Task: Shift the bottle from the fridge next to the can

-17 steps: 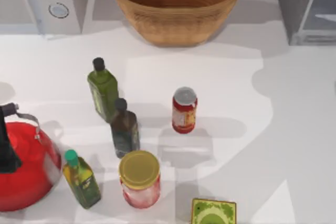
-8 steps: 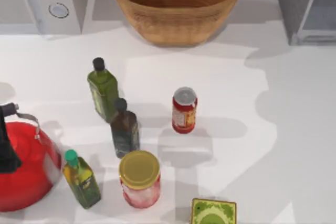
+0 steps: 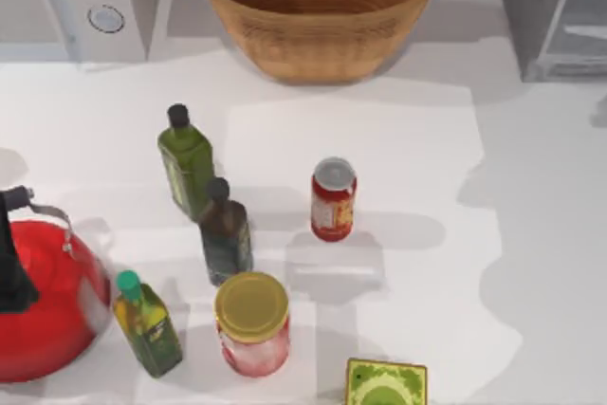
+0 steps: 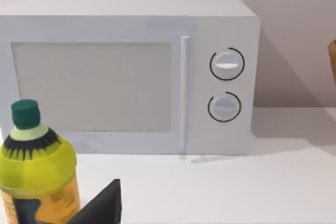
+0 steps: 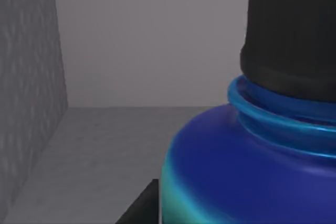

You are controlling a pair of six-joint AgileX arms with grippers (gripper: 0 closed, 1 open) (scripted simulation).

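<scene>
The jaws of the right arm cannot be read from here: in the right wrist view only a dark finger tip (image 5: pixel 140 208) pokes up at the foot of the bottle (image 5: pixel 247 166), so whether they are spread wide, closing or already gripping is not something I can tell. What is plain is how close that arm stands. The bottle looms right in front of its camera, upright, its black screw cap (image 5: pixel 291 30) above the blue collar and the rounded body below, with grey walls and a grey floor around it, so it stands inside the fridge (image 3: pixel 555 7), at the far right corner of the table in the top view. Its long axis runs straight up, so a sideways grip around the body looks natural. The right arm is by far the nearer one; the left arm is parked far across the table, its camera facing the white microwave (image 4: pixel 131 72) and a green-capped oil bottle (image 4: pixel 37 171). The can (image 3: pixel 334 198) stands near the table's middle, well apart from the fridge. To the can's right the tabletop lies open, while the dark glass bottle (image 3: pixel 225 231) and the yellow-lidded jar (image 3: pixel 252 322) crowd its left and near sides, so the right side seems the safer landing spot.
</scene>
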